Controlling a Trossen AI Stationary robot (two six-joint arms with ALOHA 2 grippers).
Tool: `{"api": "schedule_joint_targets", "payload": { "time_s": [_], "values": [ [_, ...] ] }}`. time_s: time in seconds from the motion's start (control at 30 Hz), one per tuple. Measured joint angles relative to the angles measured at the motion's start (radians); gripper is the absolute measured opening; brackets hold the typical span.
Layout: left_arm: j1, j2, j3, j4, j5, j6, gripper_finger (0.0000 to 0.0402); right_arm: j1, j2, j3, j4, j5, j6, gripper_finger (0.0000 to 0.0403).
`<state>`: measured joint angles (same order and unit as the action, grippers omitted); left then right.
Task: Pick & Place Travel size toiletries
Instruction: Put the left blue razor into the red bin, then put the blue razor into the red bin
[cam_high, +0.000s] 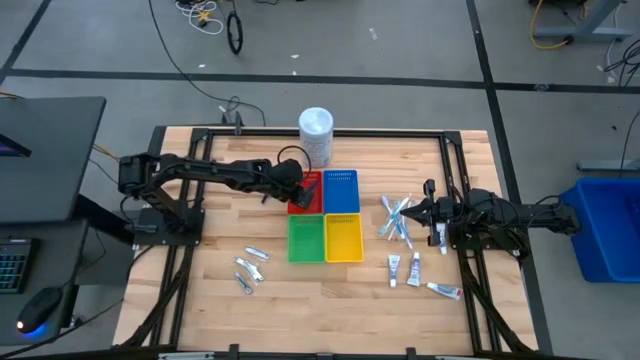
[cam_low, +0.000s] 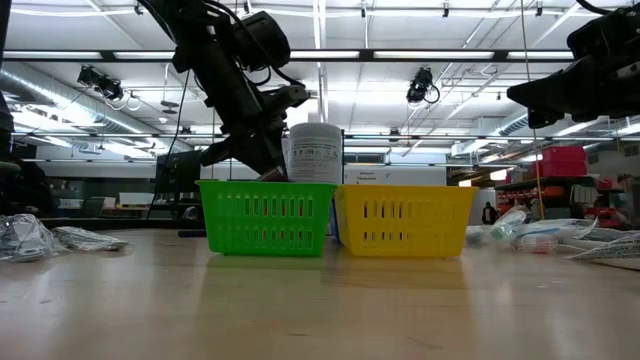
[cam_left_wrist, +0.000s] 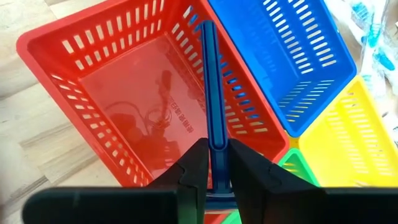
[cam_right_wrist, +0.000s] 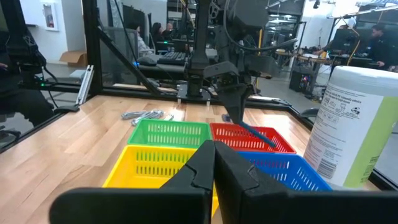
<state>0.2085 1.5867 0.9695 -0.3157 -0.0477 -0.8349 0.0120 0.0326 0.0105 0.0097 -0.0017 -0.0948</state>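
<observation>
My left gripper (cam_high: 304, 190) (cam_left_wrist: 214, 148) hangs over the red tray (cam_high: 300, 204), pointing steeply down, shut on a slim dark-blue stick (cam_left_wrist: 211, 81). In the right wrist view the stick (cam_right_wrist: 258, 135) slants down from that gripper toward the rim between the red and blue trays. Silvery sachets (cam_high: 250, 266) lie near the table's front left. Pale-blue and white sticks (cam_high: 397, 218) and small white tubes (cam_high: 405, 268) lie to the right of the trays. My right gripper (cam_high: 430, 212) (cam_right_wrist: 214, 163) waits at the table's right, level and shut on nothing. My left gripper pinches the dark-blue stick between its two fingers at the stick's upper end (cam_left_wrist: 216, 143). The fingers come slanting down from the table's left and lie along the stick. The stick tilts down past the fingertips over the red tray; whether its far end (cam_left_wrist: 208, 28) touches the rim, I cannot tell.
Four square trays stand together mid-table: red, blue (cam_high: 341, 192), green (cam_high: 306, 238) and yellow (cam_high: 344, 238). A tall white tub (cam_high: 316, 135) stands just behind them. Bare wood lies along the table's front edge.
</observation>
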Motion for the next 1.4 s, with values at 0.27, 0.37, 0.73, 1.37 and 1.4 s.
{"api": "schedule_joint_targets", "payload": {
  "time_s": [0.27, 0.37, 0.73, 1.37, 1.4],
  "values": [
    [0.000, 0.000, 0.000, 0.000, 0.012, 0.003, 0.0069, 0.000, 0.000, 0.000, 0.000, 0.000, 0.000, 0.0013],
    [0.000, 0.000, 0.000, 0.000, 0.012, 0.003, 0.0069, 0.000, 0.000, 0.000, 0.000, 0.000, 0.000, 0.0014],
    [0.000, -0.051, -0.001, -0.023, 0.009, 0.001, 0.0069, 0.000, 0.000, 0.000, 0.000, 0.000, 0.000, 0.0013],
    [0.005, -0.196, -0.001, -0.332, -0.147, -0.001, 0.0069, 0.000, 0.000, 0.000, 0.000, 0.000, 0.000, 0.0014],
    [0.007, -0.196, -0.001, -0.340, -0.146, -0.001, 0.0070, 0.000, 0.000, 0.000, 0.000, 0.000, 0.000, 0.0013]
  ]
}}
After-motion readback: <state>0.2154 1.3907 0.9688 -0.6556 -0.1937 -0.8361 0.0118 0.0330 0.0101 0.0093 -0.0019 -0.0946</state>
